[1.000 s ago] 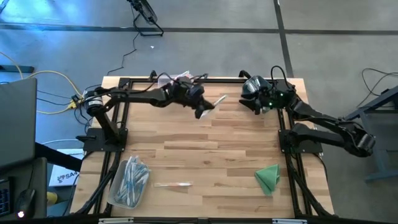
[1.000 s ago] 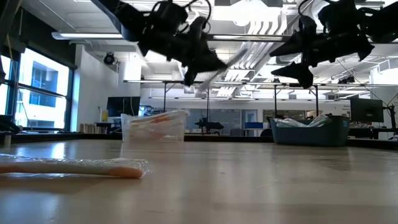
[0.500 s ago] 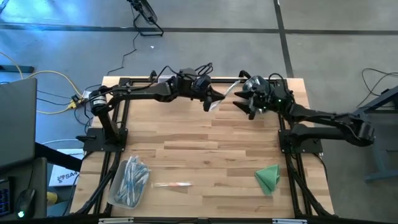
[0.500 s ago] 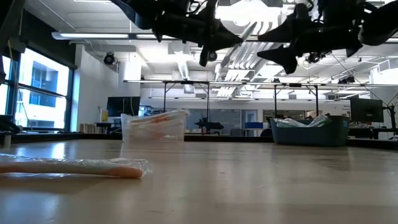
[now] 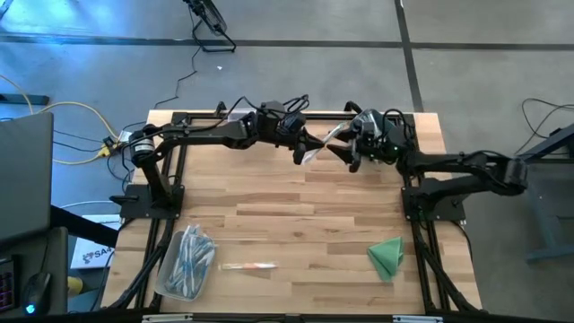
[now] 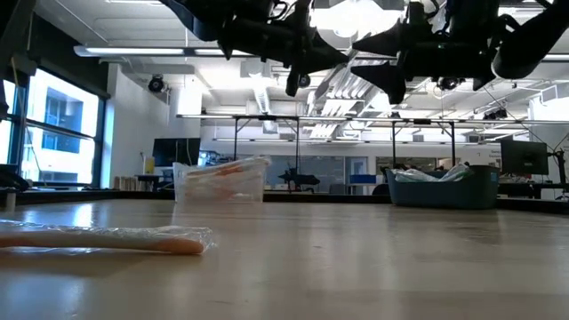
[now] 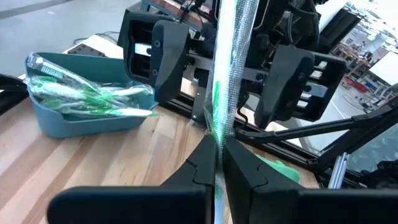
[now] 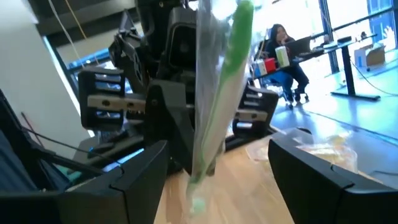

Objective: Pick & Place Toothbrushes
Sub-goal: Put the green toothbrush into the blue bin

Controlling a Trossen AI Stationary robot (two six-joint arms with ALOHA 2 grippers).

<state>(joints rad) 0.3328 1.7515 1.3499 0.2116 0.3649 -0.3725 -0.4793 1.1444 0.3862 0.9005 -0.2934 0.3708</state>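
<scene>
A toothbrush (image 7: 229, 74) with green accents, in a clear wrapper, hangs high above the table's far middle (image 5: 326, 141). My left gripper (image 7: 219, 149) is shut on it (image 5: 303, 151). My right gripper (image 8: 217, 149) is open; its two fingers stand on either side of the toothbrush's free length without touching it (image 5: 348, 146). In the low view both grippers show near the top, left (image 6: 298, 69) and right (image 6: 378, 64). My left gripper pinches the wrapped toothbrush near its middle (image 7: 217, 127) between its two fingertips. The fingers come about level from the table's left and cross the toothbrush at a slant. It sticks out past them toward my right gripper, slanting upward, lifted clear of the table.
A blue bin (image 7: 87, 106) holds several green-accented wrapped toothbrushes at the far right; a clear bin (image 6: 220, 180) holds orange ones. Near the front edge lie a clear bin of blue ones (image 5: 186, 260), one loose wrapped toothbrush (image 5: 248, 266) and a folded green cloth (image 5: 387, 256).
My left gripper has risen and moved toward the table's right with the toothbrush, which stays clear of the table. My right gripper has swung toward the table's left and turned, so that its open fingers now stand around the toothbrush.
</scene>
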